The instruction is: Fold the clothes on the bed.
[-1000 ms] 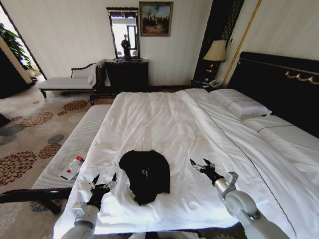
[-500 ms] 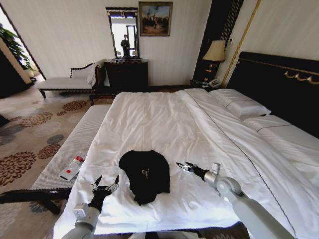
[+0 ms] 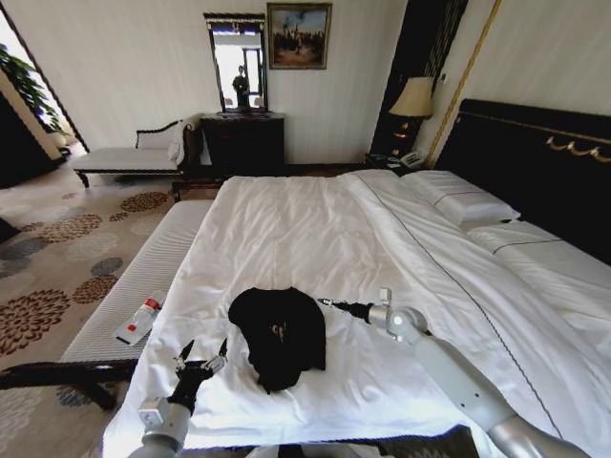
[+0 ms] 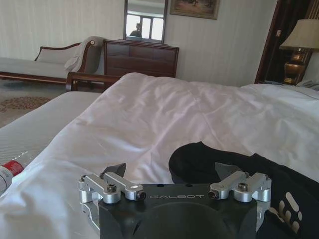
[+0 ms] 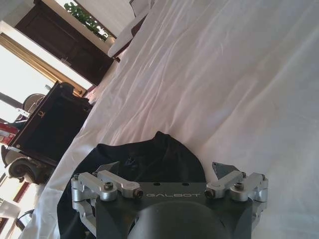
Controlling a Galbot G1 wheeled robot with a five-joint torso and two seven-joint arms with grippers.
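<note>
Black soft-fabric T-shirt [image 3: 278, 336] lies bunched low at centre frame on the white-sheeted bed [image 3: 315, 229]. Right gripper [image 3: 327, 303] sits at its upper right edge, jaws spread, holding nothing; left gripper [image 3: 200, 362], lower left, spread and empty. My worry: the fingers may pinch the sheet with the shirt, or snag several bunched layers at once.
</note>
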